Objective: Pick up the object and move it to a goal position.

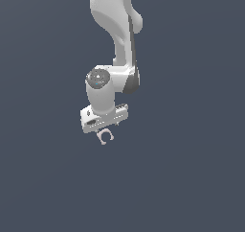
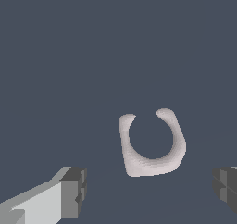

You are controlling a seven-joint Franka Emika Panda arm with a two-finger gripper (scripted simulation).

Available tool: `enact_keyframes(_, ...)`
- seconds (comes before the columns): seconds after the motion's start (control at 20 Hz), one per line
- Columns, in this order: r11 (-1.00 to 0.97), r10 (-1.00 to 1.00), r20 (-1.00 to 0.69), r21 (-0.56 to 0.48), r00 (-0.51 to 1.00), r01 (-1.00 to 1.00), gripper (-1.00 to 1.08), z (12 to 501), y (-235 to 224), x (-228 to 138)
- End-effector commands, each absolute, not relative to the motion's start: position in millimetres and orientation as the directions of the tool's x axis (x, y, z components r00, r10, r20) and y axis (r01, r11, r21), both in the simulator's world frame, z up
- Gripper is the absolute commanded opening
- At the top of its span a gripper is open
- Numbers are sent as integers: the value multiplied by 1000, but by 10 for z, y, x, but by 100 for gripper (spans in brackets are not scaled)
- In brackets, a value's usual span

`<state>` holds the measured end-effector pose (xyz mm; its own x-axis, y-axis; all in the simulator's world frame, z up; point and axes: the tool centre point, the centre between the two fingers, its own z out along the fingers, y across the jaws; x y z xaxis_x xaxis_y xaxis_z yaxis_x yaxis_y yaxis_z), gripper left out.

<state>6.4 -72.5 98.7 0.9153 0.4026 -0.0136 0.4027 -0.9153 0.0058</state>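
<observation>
The object is a tiny pale pinkish-white C-shaped open ring lying on the dark grey-blue floor, just under the white hand of my arm in the exterior view. In the wrist view the ring is large and close, its gap facing away from the fingers. My gripper is open: one grey-tipped finger and the other finger stand wide apart on either side of the ring, not touching it. In the exterior view the gripper hovers right above the ring, its fingers mostly hidden by the hand.
The white arm comes down from the top of the exterior view. The floor is a plain dark grey-blue surface with no other objects or markers in view.
</observation>
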Motion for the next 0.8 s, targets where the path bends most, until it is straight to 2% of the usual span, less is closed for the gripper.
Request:
enact_keyframes(0.0,-896,445,-10,4,896,445,100,912,-778,80)
enact_keyframes(0.75,-844,536,-1,0,844,536,100,728,-908,107)
